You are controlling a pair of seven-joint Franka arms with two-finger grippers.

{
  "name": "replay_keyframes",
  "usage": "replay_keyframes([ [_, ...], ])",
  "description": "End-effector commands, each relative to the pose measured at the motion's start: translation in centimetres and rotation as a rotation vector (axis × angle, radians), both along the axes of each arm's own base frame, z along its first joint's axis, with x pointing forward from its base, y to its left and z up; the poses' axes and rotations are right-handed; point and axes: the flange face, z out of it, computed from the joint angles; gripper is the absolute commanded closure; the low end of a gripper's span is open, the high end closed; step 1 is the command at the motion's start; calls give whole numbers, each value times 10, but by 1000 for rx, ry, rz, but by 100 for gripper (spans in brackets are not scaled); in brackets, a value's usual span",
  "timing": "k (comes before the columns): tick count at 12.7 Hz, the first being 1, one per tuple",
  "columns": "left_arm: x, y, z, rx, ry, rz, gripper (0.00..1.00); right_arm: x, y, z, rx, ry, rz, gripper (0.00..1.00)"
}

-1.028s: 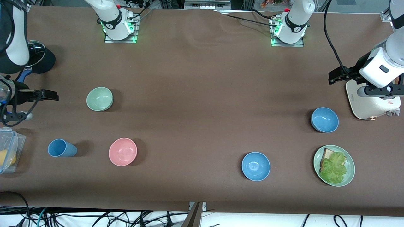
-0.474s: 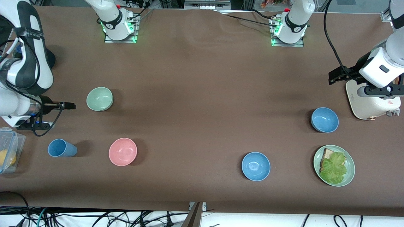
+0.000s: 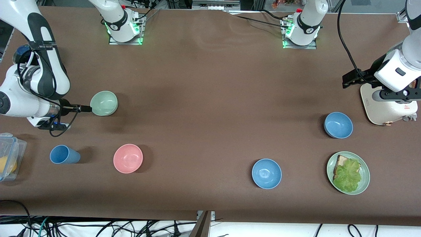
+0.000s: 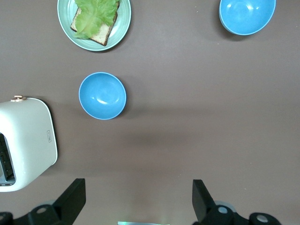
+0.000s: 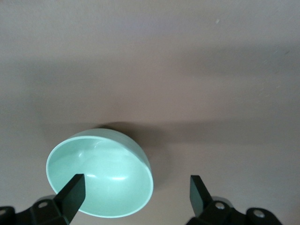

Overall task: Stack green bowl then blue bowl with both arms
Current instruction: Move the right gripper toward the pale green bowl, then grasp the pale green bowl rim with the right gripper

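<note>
The right claw (image 3: 86, 108) is low at the rim of the green bowl (image 3: 104, 103), its fingers spread apart; in the right wrist view one fingertip (image 5: 72, 190) overlaps the bowl's edge while the other sits off to the side over bare bench (image 3: 204, 98). The green bowl stands upright toward the right arm's end of the bench, farther from the front camera than the pink bowl (image 3: 128, 158) and the blue cup (image 3: 64, 154).

The left arm waits, its claw (image 3: 349, 80) up over the bench beside the white toaster (image 3: 388, 107), fingers wide apart. Below it, toward the left arm's end, one blue bowl (image 3: 338, 125) sits near the toaster, a second blue bowl (image 3: 266, 173) lies nearer the front camera, and a plate (image 3: 365, 184) of toast and lettuce rests beside that one.
</note>
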Motion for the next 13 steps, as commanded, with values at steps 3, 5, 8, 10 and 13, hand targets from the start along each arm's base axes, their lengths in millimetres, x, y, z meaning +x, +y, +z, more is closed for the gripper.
replay_keyframes([
  [3, -3, -1, 8, -24, 5, 6, 0, -31, -6, -28, 25, -20, -53, 1],
  [5, -3, -1, 8, -24, 5, 6, 0, -39, -10, -38, 22, -21, -59, 1],
  [8, -3, -1, 8, -24, 5, 6, 0, -43, -9, -43, 27, -10, -60, 24],
  [10, -3, 0, 8, -24, 5, 8, 0, -46, -9, -51, 31, 6, -65, 60],
  [13, -3, 1, 8, -24, 5, 8, 0, -48, -10, -57, 59, 18, -103, 99],
])
